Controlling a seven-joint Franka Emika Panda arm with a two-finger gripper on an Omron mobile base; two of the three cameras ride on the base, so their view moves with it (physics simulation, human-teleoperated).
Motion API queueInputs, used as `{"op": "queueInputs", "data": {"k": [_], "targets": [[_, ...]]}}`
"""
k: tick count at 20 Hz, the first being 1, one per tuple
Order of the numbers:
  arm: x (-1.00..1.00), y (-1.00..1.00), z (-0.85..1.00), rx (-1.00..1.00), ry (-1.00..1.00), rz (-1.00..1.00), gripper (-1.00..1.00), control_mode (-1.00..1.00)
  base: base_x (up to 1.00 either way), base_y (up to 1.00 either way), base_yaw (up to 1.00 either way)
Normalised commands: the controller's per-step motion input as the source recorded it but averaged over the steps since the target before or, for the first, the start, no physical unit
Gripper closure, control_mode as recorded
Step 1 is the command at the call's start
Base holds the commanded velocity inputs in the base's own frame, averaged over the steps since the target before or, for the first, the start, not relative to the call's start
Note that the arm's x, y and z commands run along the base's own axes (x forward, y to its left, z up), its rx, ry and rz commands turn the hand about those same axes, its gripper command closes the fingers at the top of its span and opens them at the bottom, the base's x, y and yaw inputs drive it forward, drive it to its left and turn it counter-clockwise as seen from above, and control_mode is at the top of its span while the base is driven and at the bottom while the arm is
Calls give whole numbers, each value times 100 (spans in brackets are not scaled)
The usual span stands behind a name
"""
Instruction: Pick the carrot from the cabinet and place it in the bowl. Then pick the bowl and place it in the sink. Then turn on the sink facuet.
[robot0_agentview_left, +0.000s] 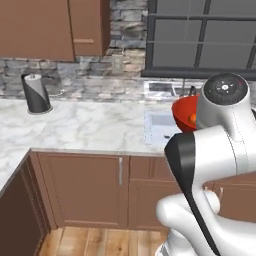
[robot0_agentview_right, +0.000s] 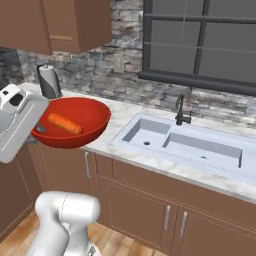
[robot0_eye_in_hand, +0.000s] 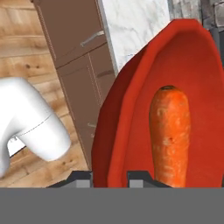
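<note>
The fingers (robot0_eye_in_hand: 109, 177) are closed on the near rim of the bowl (robot0_agentview_right: 75, 122); in the hand view you see one tip on each side of the red wall, at the bottom of the picture. In the right base view the bowl is held off the counter (robot0_agentview_right: 125, 122), in front of its front edge and to the left of the sink (robot0_agentview_right: 200, 150), and is not touching either.

The carrot (robot0_agentview_right: 65, 123) lies inside the bowl, on its floor. In the hand view the carrot (robot0_eye_in_hand: 169, 135) runs lengthwise away from the fingers, with its blunt end farthest from them. In the left base view you find the bowl (robot0_agentview_left: 184, 112) partly hidden behind the arm, with a small patch of orange showing.

The sink has two basins, each with a small round drain hole. The sink faucet (robot0_agentview_right: 181, 111) stands upright at the back edge of the sink, well apart from the bowl. A dark paper towel holder (robot0_agentview_right: 49, 81) stands on the counter near the wall, behind the bowl. Wall cabinets (robot0_agentview_right: 55, 22) hang above that corner.
</note>
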Motion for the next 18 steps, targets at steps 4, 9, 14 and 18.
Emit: {"op": "queueInputs", "data": {"k": [4,9,14,18], "targets": [[0,0,0,0,0,0,100,100,40,-92,0],[0,0,0,0,0,0,100,100,37,-39,-1],[0,0,0,0,0,0,100,100,23,0,0],[0,0,0,0,0,0,100,100,21,-14,-3]]}}
